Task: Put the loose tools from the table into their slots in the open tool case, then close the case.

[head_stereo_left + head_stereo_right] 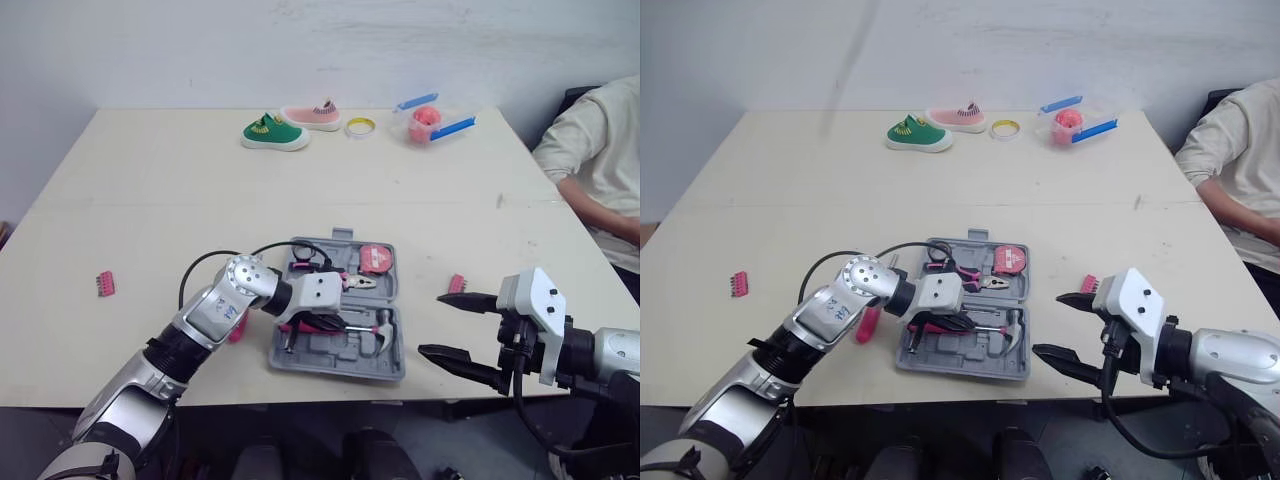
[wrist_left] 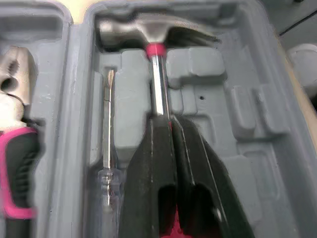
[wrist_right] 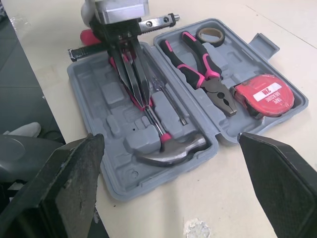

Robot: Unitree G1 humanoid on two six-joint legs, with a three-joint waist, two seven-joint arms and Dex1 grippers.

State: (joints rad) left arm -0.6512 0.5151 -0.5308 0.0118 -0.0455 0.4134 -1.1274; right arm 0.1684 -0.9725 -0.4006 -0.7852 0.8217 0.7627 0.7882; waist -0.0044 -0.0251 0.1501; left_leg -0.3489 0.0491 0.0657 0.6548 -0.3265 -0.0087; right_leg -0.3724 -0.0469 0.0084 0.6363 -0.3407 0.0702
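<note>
A bare test lab: white wall (image 1: 300, 50), work table (image 1: 180, 190).

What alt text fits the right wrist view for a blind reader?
The left gripper is shut above the handle of a hammer inside an open grey tool case on a pale table. The case's other half holds pliers, a red tape measure and a tape roll. The right gripper stands wide open in front.
</note>
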